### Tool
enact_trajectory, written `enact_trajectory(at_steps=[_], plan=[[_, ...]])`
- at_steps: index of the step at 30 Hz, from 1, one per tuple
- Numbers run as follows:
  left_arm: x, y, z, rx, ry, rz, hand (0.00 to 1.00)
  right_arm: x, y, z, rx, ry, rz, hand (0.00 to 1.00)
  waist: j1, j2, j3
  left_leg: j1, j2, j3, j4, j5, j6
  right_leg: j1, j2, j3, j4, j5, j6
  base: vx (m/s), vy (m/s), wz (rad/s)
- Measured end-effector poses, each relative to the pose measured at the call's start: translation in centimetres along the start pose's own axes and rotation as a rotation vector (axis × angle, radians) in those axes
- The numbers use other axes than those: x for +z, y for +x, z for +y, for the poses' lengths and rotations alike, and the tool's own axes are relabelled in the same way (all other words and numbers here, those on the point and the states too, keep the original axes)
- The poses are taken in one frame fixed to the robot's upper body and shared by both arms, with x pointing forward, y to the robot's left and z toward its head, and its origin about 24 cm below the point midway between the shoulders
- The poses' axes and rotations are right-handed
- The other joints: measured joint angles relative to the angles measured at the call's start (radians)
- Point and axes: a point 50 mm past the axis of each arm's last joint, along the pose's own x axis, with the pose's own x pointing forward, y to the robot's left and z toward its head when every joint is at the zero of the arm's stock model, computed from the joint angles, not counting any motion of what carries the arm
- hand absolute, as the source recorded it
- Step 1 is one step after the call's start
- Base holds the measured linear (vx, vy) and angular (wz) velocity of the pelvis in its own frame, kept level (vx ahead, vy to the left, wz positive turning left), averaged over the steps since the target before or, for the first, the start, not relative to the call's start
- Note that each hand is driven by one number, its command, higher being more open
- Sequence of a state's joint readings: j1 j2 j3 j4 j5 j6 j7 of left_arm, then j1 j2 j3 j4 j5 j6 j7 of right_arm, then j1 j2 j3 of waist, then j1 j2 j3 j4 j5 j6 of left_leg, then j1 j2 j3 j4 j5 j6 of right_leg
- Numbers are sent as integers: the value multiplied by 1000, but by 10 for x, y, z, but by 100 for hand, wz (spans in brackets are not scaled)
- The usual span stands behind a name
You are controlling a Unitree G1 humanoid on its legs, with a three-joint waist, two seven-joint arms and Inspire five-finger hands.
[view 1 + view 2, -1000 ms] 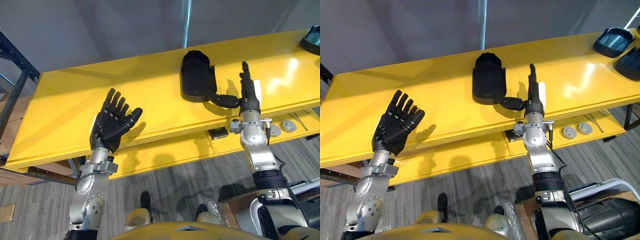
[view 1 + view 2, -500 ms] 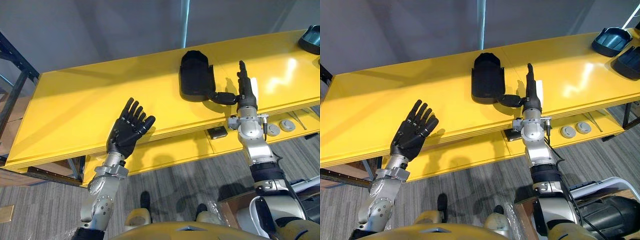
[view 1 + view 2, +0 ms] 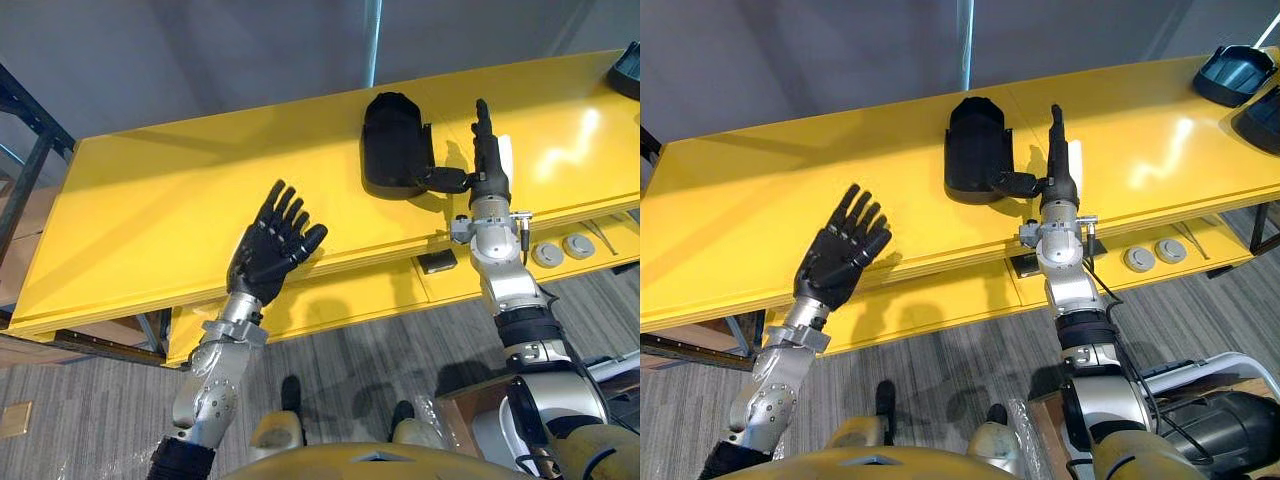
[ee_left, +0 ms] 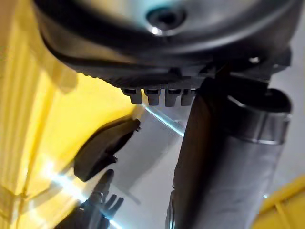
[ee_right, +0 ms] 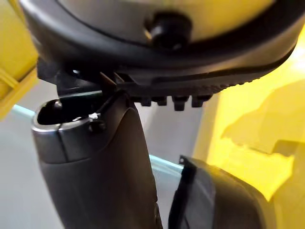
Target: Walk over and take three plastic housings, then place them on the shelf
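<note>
A black plastic housing lies on the yellow table, toward the back and right of centre. My right hand stands just right of it, open, its fingers straight and pointing away from me. Its thumb reaches sideways to the housing's near right corner. The right wrist view shows the housing close beside that thumb. My left hand is open with spread fingers above the table's front edge, well left of the housing and holding nothing. Two more dark housings sit at the table's far right end.
Below the tabletop, a lower yellow shelf carries two grey round discs and a small black block. A dark metal rack stands at the table's left end. A cardboard box sits on the floor at the lower right.
My left hand has moved to the right, closer to the middle of the table's front edge. My right hand has moved only slightly forward, its thumb still at the housing.
</note>
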State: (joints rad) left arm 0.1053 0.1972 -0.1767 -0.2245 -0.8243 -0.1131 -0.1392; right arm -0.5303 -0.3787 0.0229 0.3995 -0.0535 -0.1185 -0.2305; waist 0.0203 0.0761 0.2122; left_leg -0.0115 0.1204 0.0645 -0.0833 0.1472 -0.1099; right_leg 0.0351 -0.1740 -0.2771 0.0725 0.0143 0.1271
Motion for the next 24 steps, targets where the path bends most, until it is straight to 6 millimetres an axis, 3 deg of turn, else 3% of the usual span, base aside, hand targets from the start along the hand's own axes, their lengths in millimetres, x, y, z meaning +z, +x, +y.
enact_trajectory(at_steps=[4,9,18,24], plan=[[23,8,-17,-87,36,-112,100,24,-2,1,32,14,-150,100,-2,4,13,0,2,7,0,-7,-5,-10,0,7,9,-2,-2,0,0,-3],[31,7,-14,-81,82,-152,100,45,-22,3,118,38,-320,100,-15,1,14,0,3,12,0,-10,-6,-12,0,9,10,-3,-3,1,-2,-2],[36,6,-10,-66,114,-163,100,18,-48,10,255,-81,-246,100,-25,0,15,-1,11,20,3,-15,-1,-15,3,9,10,-3,-3,0,0,0],[36,6,-9,-41,137,-157,100,14,-50,10,288,-183,-238,100,-27,-2,16,-18,12,22,35,-31,-2,-21,4,14,12,-2,-3,-2,0,-1]])
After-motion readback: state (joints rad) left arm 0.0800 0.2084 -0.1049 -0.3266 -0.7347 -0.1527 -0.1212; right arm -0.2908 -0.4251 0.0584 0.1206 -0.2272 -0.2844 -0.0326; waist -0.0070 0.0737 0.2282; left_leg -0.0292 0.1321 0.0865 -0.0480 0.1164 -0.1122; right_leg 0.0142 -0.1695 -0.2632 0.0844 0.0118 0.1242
